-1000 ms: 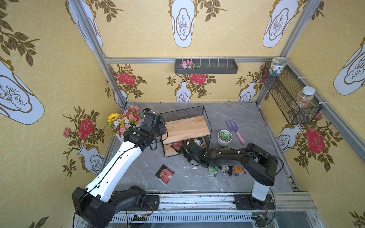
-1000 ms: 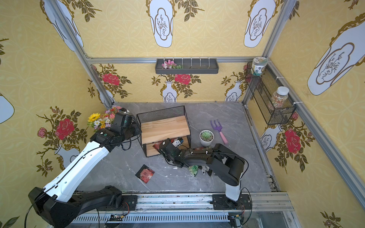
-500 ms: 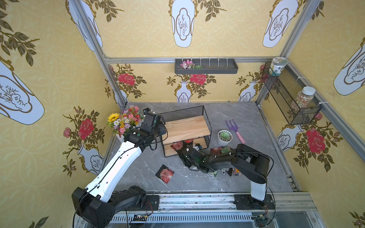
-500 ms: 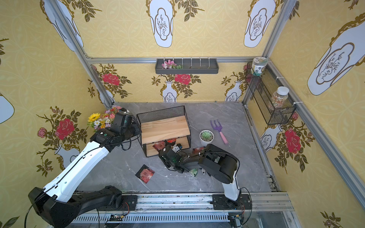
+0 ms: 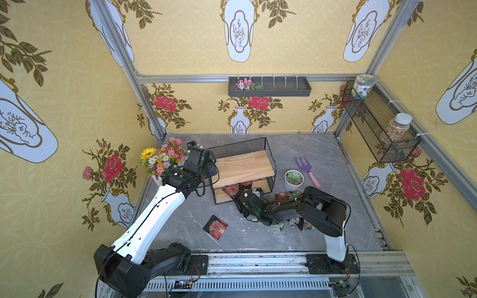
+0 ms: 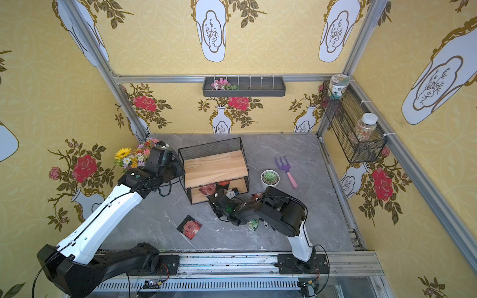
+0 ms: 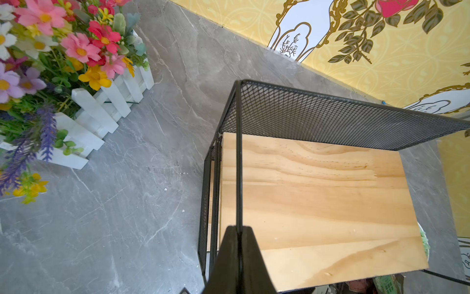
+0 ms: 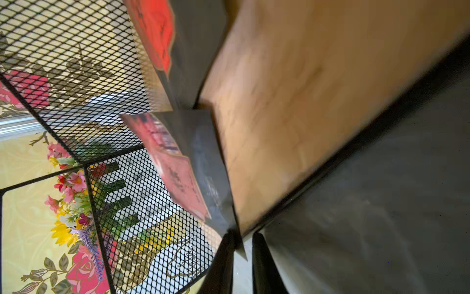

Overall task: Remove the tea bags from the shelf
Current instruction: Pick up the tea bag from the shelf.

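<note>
Wide view first: the grey marbled table (image 5: 322, 160) carries everything, and on it stands the two-tier shelf of black wire mesh and pale wooden boards (image 5: 242, 167), its upper board bare. The left hand (image 7: 238, 231) is clamped tight on a thin black wire of the shelf's frame, bracing it. Opposite, the right hand (image 8: 241, 238) is down low at the open front of the bottom tier. Its fingers are narrowed to a slit with the corner of a red foil sachet with a black back (image 8: 178, 165) between them. That reads as a pinch, though the wrist picture is blurred. A second red sachet (image 8: 152, 30) sits deeper on the lower board. So where do we stand? A good share of the tea bags are out already. One square red sachet (image 5: 215, 227) lies alone on the table in front of the shelf. A small heap of green, silver and dark ones (image 5: 296, 224) lies half hidden under the right arm. I judge the job past halfway, with at least two left on the lower board. How many more hide beneath the top board cannot be told.
</note>
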### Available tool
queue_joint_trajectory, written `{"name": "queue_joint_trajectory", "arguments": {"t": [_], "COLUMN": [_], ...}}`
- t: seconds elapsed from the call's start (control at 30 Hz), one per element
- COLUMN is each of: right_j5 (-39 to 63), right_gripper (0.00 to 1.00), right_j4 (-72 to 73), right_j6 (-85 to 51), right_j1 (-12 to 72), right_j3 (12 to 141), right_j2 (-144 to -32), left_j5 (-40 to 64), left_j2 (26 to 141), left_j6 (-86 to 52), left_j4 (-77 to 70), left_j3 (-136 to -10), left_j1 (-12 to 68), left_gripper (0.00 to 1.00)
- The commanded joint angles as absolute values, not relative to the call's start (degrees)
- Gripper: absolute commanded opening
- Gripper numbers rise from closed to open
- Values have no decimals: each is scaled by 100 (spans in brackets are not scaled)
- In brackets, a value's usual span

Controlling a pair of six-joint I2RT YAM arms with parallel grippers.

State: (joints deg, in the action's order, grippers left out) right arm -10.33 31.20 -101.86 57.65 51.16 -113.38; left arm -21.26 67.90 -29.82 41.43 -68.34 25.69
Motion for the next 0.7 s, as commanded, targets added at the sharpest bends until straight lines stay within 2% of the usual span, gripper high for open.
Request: {"name": "queue_joint_trajectory", "arguments": {"t": [0.0,0.23,0.5,0.67], "right_j5": [-1309,-1328,-955,-238], "right_gripper": [13,0,0,0], "right_j4": [3016,2901,2793,3502], "right_j6": [-10249,-10079,-9458,-8885], "right_j1": [5752,5769,5810,5818], "right_j3": [5158,5264,5137,4677], "right_j2": [-11266,-11051,-10493,-10166], "left_j5": [-2058,-2056,-2065,-2057], "left_j2": [6759,6768,6785,6801], "left_j6": [-2921,-2918,-2900,-2910], "left_j4": [3863,3858,3858,3845], "left_j3": [-6807,-6812,-6838,-6838], "left_j1": [2576,2575,2575,2575], "left_gripper": [0,0,0,0]}}
